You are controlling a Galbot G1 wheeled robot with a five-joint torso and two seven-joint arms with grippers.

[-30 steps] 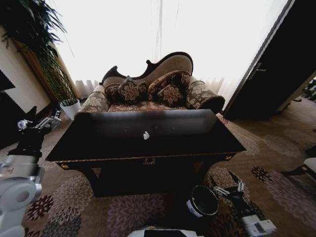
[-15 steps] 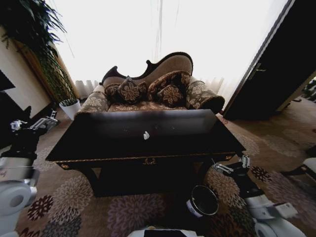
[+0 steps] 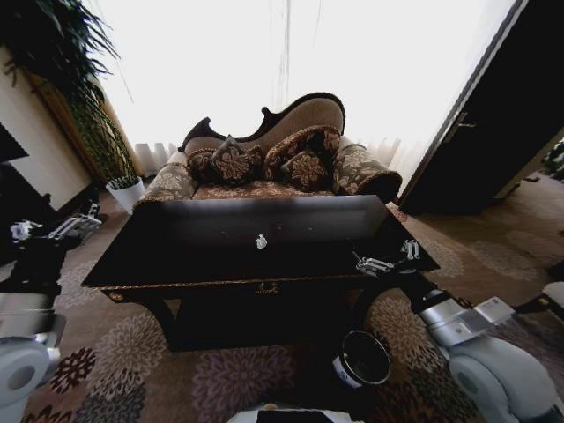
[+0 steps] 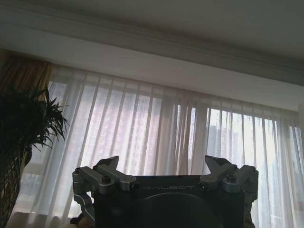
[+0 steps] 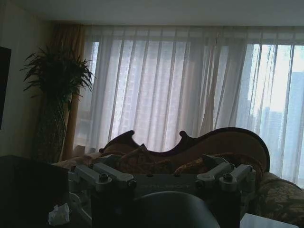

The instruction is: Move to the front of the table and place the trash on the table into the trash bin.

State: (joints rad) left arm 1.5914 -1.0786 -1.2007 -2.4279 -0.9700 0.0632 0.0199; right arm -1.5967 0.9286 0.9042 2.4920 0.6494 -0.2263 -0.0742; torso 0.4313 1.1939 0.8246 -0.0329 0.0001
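One scrap of trash [image 3: 261,241], a crumpled white tissue, near centre frame on the dark counter [image 3: 176,256]; also lower left of right wrist view [image 5: 59,214]. Right end effector [image 3: 385,257] now raised from floor level beside trash bin [image 3: 363,358] to counter's right edge, right of centre; fingers spread wide. Reads as reach toward tissue beginning. Left end effector [image 3: 53,228] at left edge, drifted slightly left, jaws wide apart, idle. "GALBOT" faintly legible on left wrist housing [image 4: 168,187]. Sofa [image 3: 273,159] behind.

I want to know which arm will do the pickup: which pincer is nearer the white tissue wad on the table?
Right. The right pincer is over the table's right part, near the tissue wad; the left pincer is beyond its left end.
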